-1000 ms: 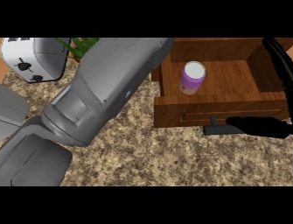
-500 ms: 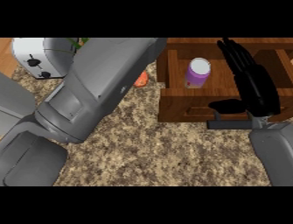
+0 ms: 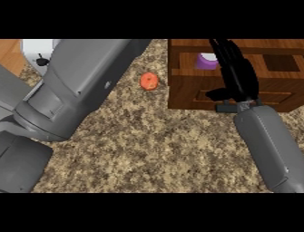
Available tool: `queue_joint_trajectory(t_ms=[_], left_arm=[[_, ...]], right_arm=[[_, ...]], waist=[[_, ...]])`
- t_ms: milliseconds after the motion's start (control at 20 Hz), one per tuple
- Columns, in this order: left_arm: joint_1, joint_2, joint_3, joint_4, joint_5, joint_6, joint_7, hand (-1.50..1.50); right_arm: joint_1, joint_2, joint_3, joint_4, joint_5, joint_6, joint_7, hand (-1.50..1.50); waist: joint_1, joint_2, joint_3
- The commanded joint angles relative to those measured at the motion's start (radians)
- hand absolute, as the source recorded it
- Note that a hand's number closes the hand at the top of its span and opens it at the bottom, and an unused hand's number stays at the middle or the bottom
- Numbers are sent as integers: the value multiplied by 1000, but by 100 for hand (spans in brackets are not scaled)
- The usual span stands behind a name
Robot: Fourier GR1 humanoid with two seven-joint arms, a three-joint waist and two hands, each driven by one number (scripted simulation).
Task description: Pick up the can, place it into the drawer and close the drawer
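Purple can (image 3: 206,61) sits upright inside open wooden drawer (image 3: 188,86), back-left part. Right hand (image 3: 238,74) lies over drawer front, fingers straight, holding nothing. Left hand out of sight. Closing step: flat push square on front, so can doesn't tip.

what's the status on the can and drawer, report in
Right hand open, fingers straight against the drawer front. Left hand not in view. Can inside the drawer, upright. Nothing blocking.
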Motion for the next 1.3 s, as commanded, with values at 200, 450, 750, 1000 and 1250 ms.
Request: queue_joint_trajectory(t_ms=[200,450,750,1000,1250], left_arm=[[103,42,-6,-89,-18,-27,26,-150],[115,92,-20,-130,-42,-42,72,-150],[198,147,-28,-245,-38,-75,117,-150],[245,154,-35,-318,-42,-67,141,-150],[281,176,-51,-406,-50,-62,174,-150]], right_arm=[[-211,23,-81,335,76,-216,-13,-150],[-359,38,-121,492,95,-282,12,-150],[-452,12,-151,605,112,-353,2,-150],[-540,-3,-177,674,98,-336,-14,-150],[-590,1,-219,698,53,-307,-37,-150]], waist=[[28,1,0],[37,5,0],[78,3,-1],[77,8,0],[98,2,0]])
